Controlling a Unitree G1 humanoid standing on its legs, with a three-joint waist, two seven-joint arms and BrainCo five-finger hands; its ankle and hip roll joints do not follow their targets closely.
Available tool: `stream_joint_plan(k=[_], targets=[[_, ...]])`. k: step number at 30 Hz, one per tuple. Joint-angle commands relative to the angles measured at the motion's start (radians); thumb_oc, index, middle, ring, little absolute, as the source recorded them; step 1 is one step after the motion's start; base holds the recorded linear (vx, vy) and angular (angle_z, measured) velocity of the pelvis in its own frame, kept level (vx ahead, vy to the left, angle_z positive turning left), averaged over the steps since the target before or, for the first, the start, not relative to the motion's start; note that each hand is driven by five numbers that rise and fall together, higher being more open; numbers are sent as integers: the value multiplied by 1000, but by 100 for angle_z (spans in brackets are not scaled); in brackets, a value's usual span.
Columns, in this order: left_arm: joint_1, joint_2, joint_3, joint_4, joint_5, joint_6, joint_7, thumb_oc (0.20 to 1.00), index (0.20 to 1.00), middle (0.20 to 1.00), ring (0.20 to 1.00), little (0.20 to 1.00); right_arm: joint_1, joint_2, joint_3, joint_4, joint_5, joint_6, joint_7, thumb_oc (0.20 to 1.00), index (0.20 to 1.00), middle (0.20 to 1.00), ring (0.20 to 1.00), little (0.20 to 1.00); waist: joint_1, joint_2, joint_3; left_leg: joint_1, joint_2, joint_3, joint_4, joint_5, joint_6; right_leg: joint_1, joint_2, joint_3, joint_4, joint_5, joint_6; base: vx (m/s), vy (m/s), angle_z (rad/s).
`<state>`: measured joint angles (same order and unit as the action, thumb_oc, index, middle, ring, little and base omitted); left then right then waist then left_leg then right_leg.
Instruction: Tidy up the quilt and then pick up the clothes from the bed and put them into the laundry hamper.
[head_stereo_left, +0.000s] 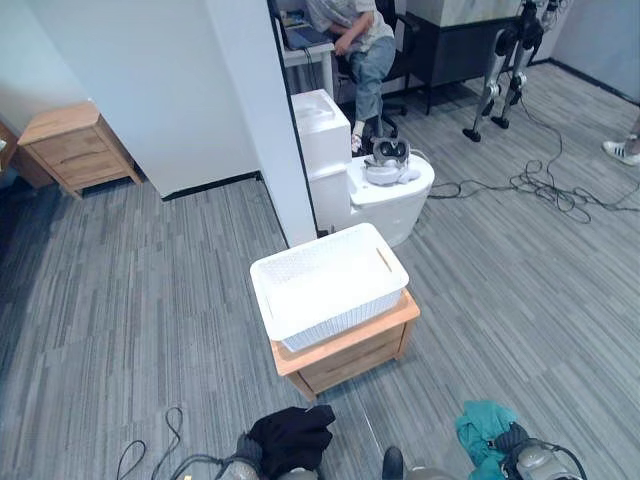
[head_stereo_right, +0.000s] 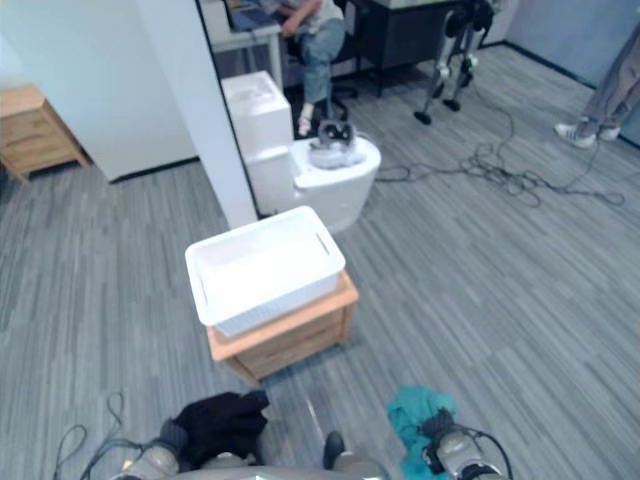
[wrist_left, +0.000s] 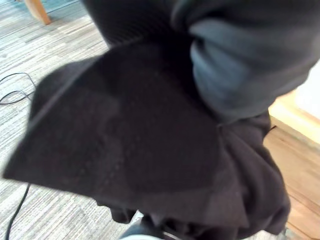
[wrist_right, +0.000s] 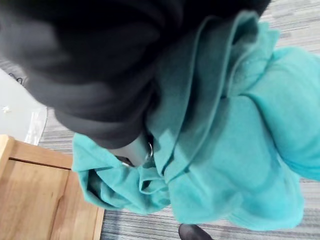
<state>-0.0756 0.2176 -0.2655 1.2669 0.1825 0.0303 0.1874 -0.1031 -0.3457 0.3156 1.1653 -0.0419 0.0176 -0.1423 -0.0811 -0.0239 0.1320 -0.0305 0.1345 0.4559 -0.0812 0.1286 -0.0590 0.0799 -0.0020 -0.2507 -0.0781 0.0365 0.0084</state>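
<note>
Clothes are bunched at both hands, low at the near edge of the eye views. The left hand (head_stereo_left: 246, 455) sits against a black garment (head_stereo_left: 292, 438), which in the left wrist view (wrist_left: 135, 150) hangs in broad dark folds across the hand's ribbed cover; the fingers are curled round the cloth. The right hand (head_stereo_left: 512, 440) is wrapped in a teal garment (head_stereo_left: 483, 428), and in the right wrist view the teal cloth (wrist_right: 235, 145) drapes thickly beside the dark cover; the fingers here too are closed on the cloth.

Ahead of both hands, in the middle of the grey striped floor (head_stereo_left: 140, 330), stands a white laundry hamper (head_stereo_left: 330, 283) with slotted walls and a cut-out handle. It rests on top of a low wooden cabinet (head_stereo_left: 350, 350) with a drawer front, covering most of the cabinet's top and reaching past its left edge. Both garments are well apart from the hamper, nearer the robot.

Beyond the hamper, just past the end of a white partition wall (head_stereo_left: 255, 110), stands a white toilet (head_stereo_left: 385, 190) with a headset (head_stereo_left: 388, 160) lying on its closed lid. A second wooden nightstand (head_stereo_left: 75, 145) stands at the far left against the wall. A seated person (head_stereo_left: 365, 45) is at a desk at the far edge, another person's shoe (head_stereo_left: 622, 150) at the right.
</note>
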Motion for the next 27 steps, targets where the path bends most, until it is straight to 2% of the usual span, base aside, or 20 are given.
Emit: stream_joint_plan(k=[1, 2, 3, 4, 5, 6, 7, 8, 9, 11, 14, 17, 18, 23, 24, 25, 26, 27], targets=[[-16, 76, 2, 20, 47, 7, 11, 200, 200, 200, 200, 200, -62, -9, -12, -161, -19, -41, 2, 200, 200, 200, 200, 200, -6, -31, 52, 69, -5, -6, 4, -93, 5, -60, -151, 154, 350, -100, 183, 106, 103, 21], [-11, 88, 3, 18, 55, 8, 14, 200, 200, 200, 200, 200, -72, -21, -11, -254, -23, -51, -5, 200, 200, 200, 200, 200, -15, -35, 66, 87, -2, -7, -2, -101, 11, -109, -145, 173, 436, -73, 194, 129, 107, 1], [-6, 101, 13, 11, 68, 4, 26, 200, 200, 200, 200, 200, -79, -59, -10, -427, -55, -64, -13, 200, 200, 200, 200, 200, -27, -34, 85, 112, 4, -8, -6, -117, 17, -198, -129, 212, 536, -70, 190, 214, 108, -4], [-2, 103, 11, 12, 78, 2, 27, 200, 200, 200, 200, 200, -81, -83, -18, -500, -55, -76, -16, 200, 200, 200, 200, 200, -35, -36, 84, 117, 0, -17, -6, -123, 13, -200, -117, 222, 480, -89, 178, 163, 69, 10], [-2, 103, 11, 12, 78, 2, 27, 200, 200, 200, 200, 200, -79, -84, -18, -502, -55, -74, -15, 200, 200, 200, 200, 200, -36, -35, 85, 118, 0, -18, -6, -124, 13, -197, -117, 221, 479, -88, 178, 185, -13, 31], [0, 103, 10, 12, 87, -3, 24, 200, 200, 200, 200, 200, -74, -122, -33, -584, -58, -86, -13, 200, 200, 200, 200, 200, -46, -36, 83, 123, -4, -35, -6, -129, 8, -184, -98, 241, 397, -108, 168, 182, -40, 45], [1, 102, 4, 10, 98, -8, 21, 200, 200, 200, 200, 200, -63, -163, -51, -648, -67, -94, -15, 200, 200, 200, 200, 200, -62, -37, 80, 126, -13, -55, -6, -138, 4, -174, -84, 287, 288, -107, 163, 315, -97, 56], [-13, 104, 7, 11, 107, -4, 20, 200, 200, 200, 200, 200, -64, -265, -79, -764, -99, -108, -18, 200, 200, 200, 200, 200, -73, -48, 72, 128, -35, -109, -6, -168, 3, -155, -88, 380, 96, -85, 163, 270, -114, 63], [0, 105, 19, 14, 123, -7, 31, 200, 200, 200, 200, 200, -64, -279, -102, -768, -100, -112, -32, 200, 200, 200, 200, 200, -71, -53, 78, 136, -35, -110, -6, -167, 2, -151, -93, 382, 94, -56, 180, 236, -133, 122], [-4, 108, 15, 5, 114, -11, 25, 200, 200, 200, 200, 200, -95, -357, -118, -911, -123, -124, -48, 200, 200, 200, 200, 200, -62, -57, 74, 140, -35, -112, -6, -163, 0, -138, -98, 370, 88, -61, 167, 116, -107, 113], [17, 103, 50, -17, 72, -22, 34, 200, 200, 200, 200, 200, -138, -429, -162, -1043, -125, -151, -51, 200, 200, 200, 200, 200, -53, -48, 51, 154, -28, -107, -6, -162, -11, -103, -104, 328, 51, -50, 161, 152, -90, 13], [23, 92, 59, -25, 40, -31, 39, 200, 200, 200, 200, 200, -172, -461, -160, -1101, -114, -163, -37, 200, 200, 200, 200, 200, -44, -43, 38, 155, -18, -110, -6, -154, -21, -85, -106, 312, 27, -39, 157, 106, -73, 9], [34, 83, 70, -37, 0, -44, 55, 200, 200, 200, 200, 200, -251, -488, -107, -1168, -97, -182, -11, 200, 200, 200, 200, 200, -27, -39, 31, 161, -6, -115, -6, -151, -35, -59, -111, 288, 4, -36, 155, 167, -120, 17], [33, 87, 92, -120, -118, -82, 118, 200, 200, 200, 200, 200, -448, -454, 73, -1137, -144, -175, -11, 200, 200, 200, 200, 200, 14, -28, 37, 149, 5, -138, -6, -139, -46, -49, -109, 263, -3, -45, 145, 53, -73, 10], [34, 86, 96, -121, -119, -82, 118, 200, 200, 200, 200, 200, -457, -451, 82, -1130, -145, -176, -14, 200, 200, 200, 200, 200, 9, -27, 38, 148, 5, -139, -6, -139, -46, -49, -109, 262, -3, -45, 145, 34, -56, 14], [44, 96, 106, -210, -165, -105, 153, 200, 200, 200, 200, 200, -524, -396, 155, -1075, -188, -167, -25, 200, 200, 200, 200, 200, 29, -18, 44, 141, 8, -148, -6, -135, -50, -45, -110, 251, -8, -49, 143, 27, -39, 20], [44, 96, 107, -211, -165, -105, 153, 200, 200, 200, 200, 200, -525, -395, 157, -1074, -188, -168, -25, 200, 200, 200, 200, 200, 28, -18, 44, 141, 8, -148, -6, -135, -50, -45, -110, 251, -8, -49, 143, 27, -72, 23], [48, 114, 96, -312, -181, -133, 166, 200, 200, 200, 200, 200, -564, -330, 199, -999, -206, -158, -42, 200, 200, 200, 200, 200, 46, -6, 52, 132, 9, -157, -6, -131, -52, -47, -112, 244, -9, -52, 140, -7, -48, 25]])
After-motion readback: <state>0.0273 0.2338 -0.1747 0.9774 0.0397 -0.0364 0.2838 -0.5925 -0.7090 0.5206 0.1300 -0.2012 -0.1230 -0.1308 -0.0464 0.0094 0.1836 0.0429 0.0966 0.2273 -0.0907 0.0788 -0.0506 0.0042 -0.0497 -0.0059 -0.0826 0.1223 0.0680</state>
